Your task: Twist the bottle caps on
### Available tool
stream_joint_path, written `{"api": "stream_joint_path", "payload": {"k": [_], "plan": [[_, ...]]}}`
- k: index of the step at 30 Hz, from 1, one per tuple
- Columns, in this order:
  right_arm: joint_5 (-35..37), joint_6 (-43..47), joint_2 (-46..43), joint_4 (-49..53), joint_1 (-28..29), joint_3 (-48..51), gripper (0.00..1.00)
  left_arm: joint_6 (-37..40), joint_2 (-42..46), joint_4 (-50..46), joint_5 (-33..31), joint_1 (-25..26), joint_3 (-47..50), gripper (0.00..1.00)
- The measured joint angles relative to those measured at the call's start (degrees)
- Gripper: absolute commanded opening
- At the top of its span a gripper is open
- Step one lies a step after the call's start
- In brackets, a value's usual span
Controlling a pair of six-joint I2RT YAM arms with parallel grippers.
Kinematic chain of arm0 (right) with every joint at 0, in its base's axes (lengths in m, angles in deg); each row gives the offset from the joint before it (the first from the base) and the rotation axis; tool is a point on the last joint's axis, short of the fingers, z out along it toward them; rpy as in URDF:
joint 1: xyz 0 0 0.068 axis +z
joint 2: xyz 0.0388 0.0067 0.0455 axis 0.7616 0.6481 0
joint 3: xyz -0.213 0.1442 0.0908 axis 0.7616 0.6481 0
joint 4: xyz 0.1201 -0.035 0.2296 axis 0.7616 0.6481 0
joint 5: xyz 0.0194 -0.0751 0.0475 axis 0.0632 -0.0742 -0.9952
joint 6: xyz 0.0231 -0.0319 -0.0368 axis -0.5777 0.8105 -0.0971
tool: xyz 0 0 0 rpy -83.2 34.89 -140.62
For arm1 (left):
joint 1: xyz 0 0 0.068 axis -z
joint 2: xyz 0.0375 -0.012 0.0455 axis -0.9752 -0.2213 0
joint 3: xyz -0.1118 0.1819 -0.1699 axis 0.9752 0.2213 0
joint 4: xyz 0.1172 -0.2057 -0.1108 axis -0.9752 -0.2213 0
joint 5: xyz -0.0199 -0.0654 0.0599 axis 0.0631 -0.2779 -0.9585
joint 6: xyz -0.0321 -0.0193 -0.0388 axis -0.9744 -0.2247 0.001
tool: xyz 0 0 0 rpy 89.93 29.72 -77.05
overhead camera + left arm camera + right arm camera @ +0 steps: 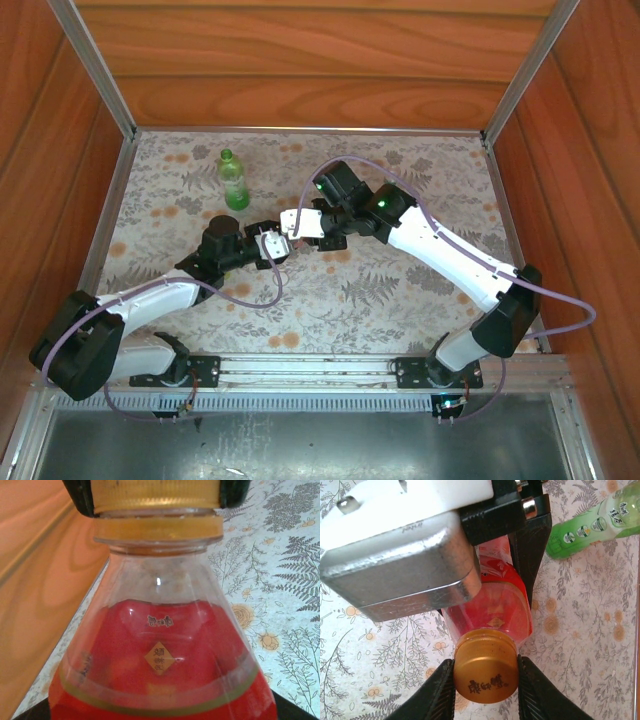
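Orange cap (486, 667) first: my right gripper (485, 674) was closed on it, one dark finger (442, 692) pressed to its side at nine o'clock and the other at three. The cap sat on the neck of the red bottle (495, 605), whose body ran away from my fingers toward twelve o'clock in the right wrist view, so its long axis lay nearly straight along my line of approach. I judged that the coming twist depended on this: my wrist had to roll about that same axis or the cap would bind. In the left wrist view the cap stood just above the orange collar ring (157, 529), but the threads were covered, so I could not tell how far it was seated. Farther along, my left gripper (268, 246) clamped the bottle's body, and its metal housing hid most of the label. Beyond, at one o'clock, the green bottle (590, 527) stood on the floral cloth (580, 645), well apart and cut off by the frame, so whether it was capped was hard to make out.
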Motion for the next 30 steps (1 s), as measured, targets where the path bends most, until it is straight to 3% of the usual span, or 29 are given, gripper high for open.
{"api": "stream_joint_path", "payload": {"k": [5,13,19,22,24,28,30], "plan": [[0.0,-2.8,0.0,-0.2,0.0,0.1,0.0,0.0,0.0,-0.1,0.0,0.0,0.0,0.56],[-0.5,-22.5,0.0,-2.5,0.0,1.7,0.0,0.0,0.0,-1.3,-0.5,-0.1,0.0,0.56],[0.3,-57.0,2.8,2.9,-0.1,-4.2,0.01,-0.1,0.0,-0.5,-0.7,-0.2,-0.3,0.56],[-1.1,-66.7,3.3,3.4,-0.2,-4.7,0.11,-0.1,0.0,-0.5,-1.2,-0.2,-0.5,0.56],[-1.3,-68.5,2.2,1.7,-0.3,-2.8,0.26,0.0,0.0,-0.8,-1.1,-0.2,-0.5,0.56],[-1.4,-62.9,-2.3,-4.3,-0.4,4.5,0.54,0.5,0.0,-1.3,-0.9,0.0,-0.5,0.56],[-0.9,-57.4,-4.6,-6.1,-0.4,7.5,0.61,0.6,0.1,-1.3,-0.9,0.0,-0.5,0.56]]}}
